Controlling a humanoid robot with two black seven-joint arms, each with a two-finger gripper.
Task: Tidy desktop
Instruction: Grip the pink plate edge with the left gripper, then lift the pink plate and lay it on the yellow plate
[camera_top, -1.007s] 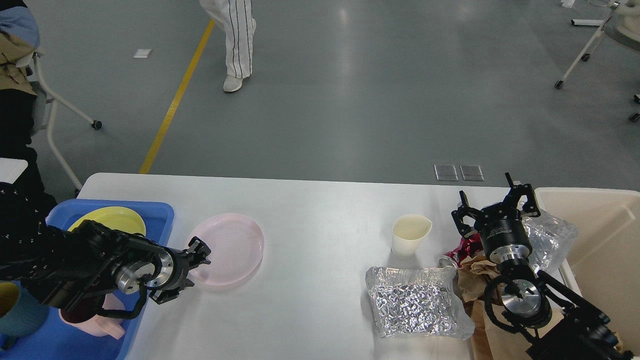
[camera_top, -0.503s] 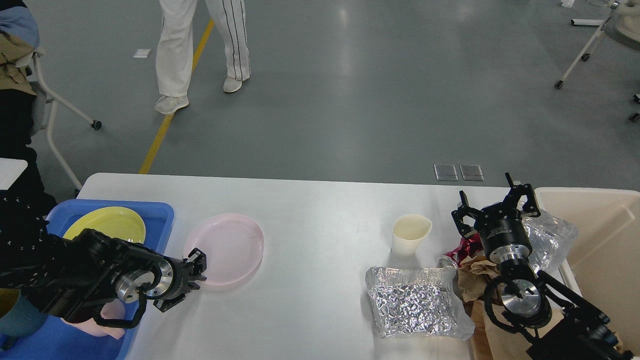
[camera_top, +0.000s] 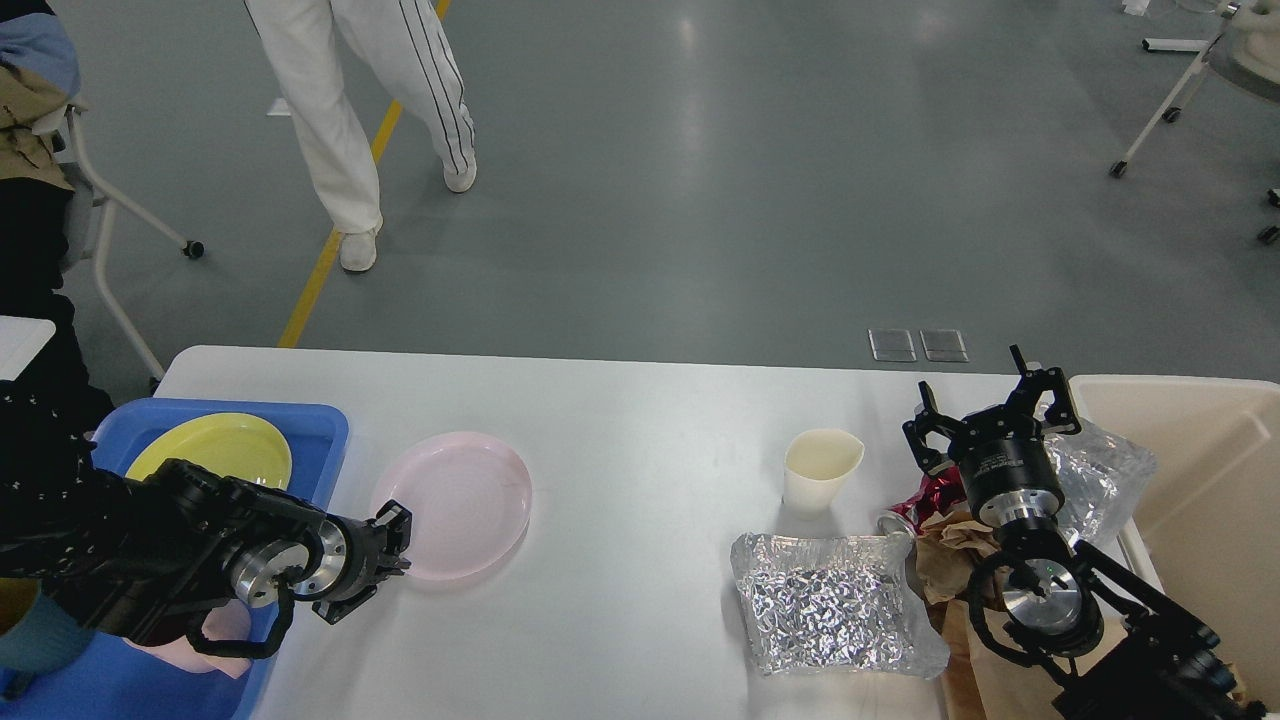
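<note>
The white desktop (camera_top: 640, 420) fills the lower half of the head view. A pink plate (camera_top: 465, 500) lies left of its middle. My left gripper (camera_top: 385, 550) is at the plate's near-left rim, one finger (camera_top: 398, 518) over the edge, shut on the rim. At the right, my right gripper (camera_top: 985, 405) is raised above a heap of rubbish. It is open, with nothing between its fingers.
A blue tray (camera_top: 325, 430) at the left edge holds a yellow plate (camera_top: 215, 445) and a pink cup (camera_top: 225, 640). A paper cup (camera_top: 820, 470), foil bag (camera_top: 830, 600), red can (camera_top: 915, 505) and brown paper (camera_top: 950, 555) lie right. A beige bin (camera_top: 1200, 470) stands far right. A person (camera_top: 340, 100) walks behind.
My left gripper drew down and left to the pink plate's rim and closed there; the plate shifted slightly right. The right arm stayed still. The person walked left.
</note>
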